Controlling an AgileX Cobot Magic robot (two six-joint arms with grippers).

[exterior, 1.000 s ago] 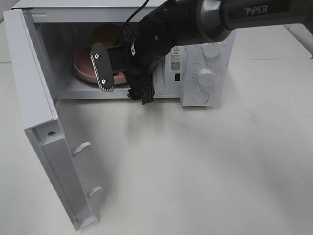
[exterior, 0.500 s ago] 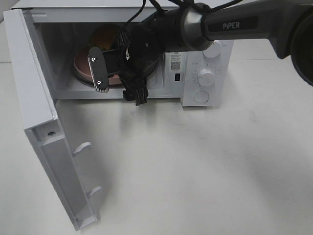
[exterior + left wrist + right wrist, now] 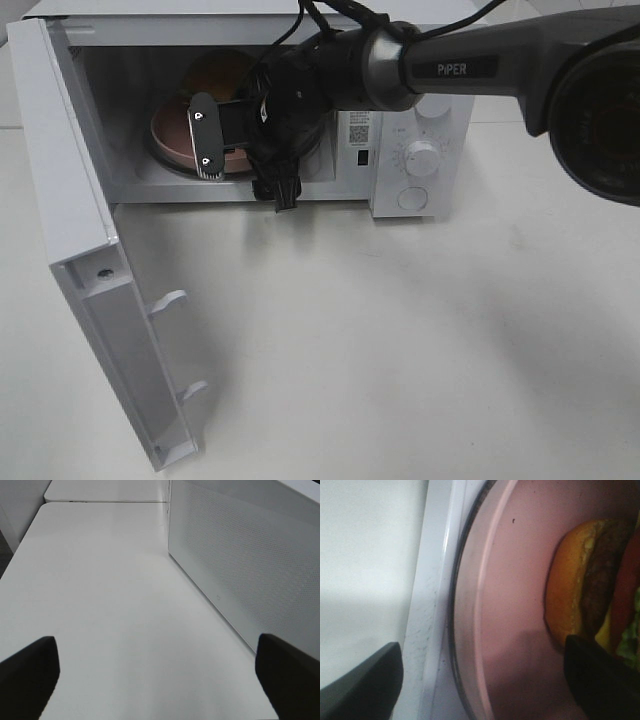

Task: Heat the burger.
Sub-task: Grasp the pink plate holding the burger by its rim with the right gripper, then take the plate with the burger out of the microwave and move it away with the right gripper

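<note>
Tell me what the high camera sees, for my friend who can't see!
A dark robot arm reaches into an open white microwave, its pincer open over a pink plate holding the burger. The microwave's door hangs wide open above a white table.

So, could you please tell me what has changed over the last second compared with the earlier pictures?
The right gripper has pushed farther into the microwave, down and toward the back, at the pink plate. It remains open and grips nothing. The burger stays on the plate, the door stays open, and the left gripper stays open over the table.
</note>
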